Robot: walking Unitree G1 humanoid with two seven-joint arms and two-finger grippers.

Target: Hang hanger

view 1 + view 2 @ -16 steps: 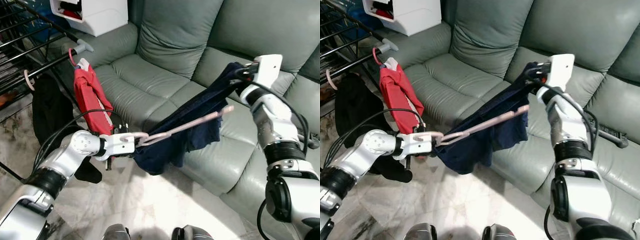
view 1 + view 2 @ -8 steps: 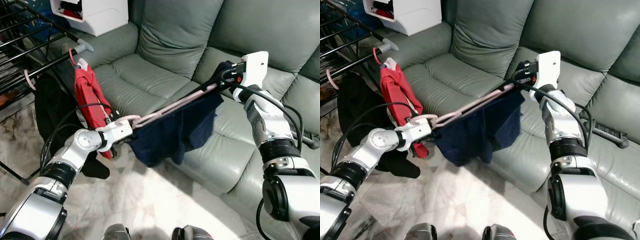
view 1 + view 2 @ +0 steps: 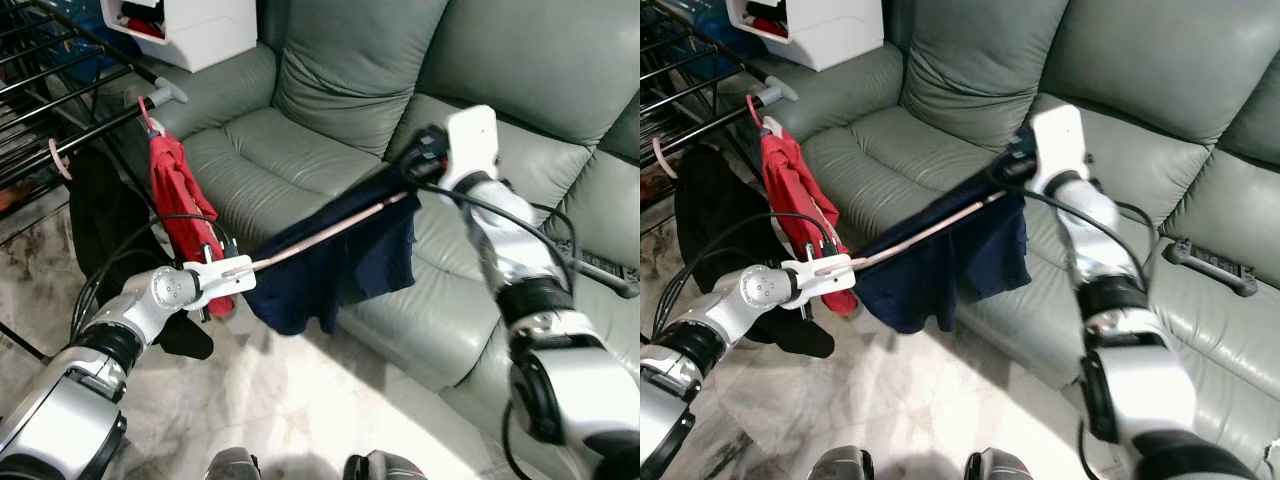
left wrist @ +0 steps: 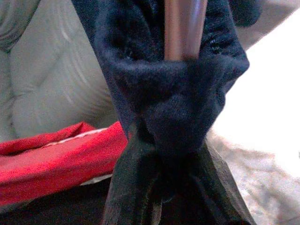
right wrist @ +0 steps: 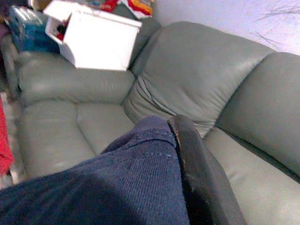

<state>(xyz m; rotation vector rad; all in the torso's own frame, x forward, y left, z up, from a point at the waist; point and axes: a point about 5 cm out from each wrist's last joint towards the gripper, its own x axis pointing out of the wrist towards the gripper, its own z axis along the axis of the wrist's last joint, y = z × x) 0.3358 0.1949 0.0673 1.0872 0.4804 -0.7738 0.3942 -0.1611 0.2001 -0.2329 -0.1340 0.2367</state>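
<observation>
The left gripper [image 3: 238, 268] clamps the pink hanger [image 3: 320, 232] draped with a navy garment [image 3: 345, 262]. The right gripper [image 3: 415, 168] pinches the garment's far end; a red garment [image 3: 185, 220] hangs just behind the left fingers.

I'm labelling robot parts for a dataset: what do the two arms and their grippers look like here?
Both arms are silver-grey metal with black joint bands and loose black cables running alongside. The left gripper sits on a white wrist housing; the right gripper has a white boxy block behind it. Their fingers are long, black and matte.
</observation>
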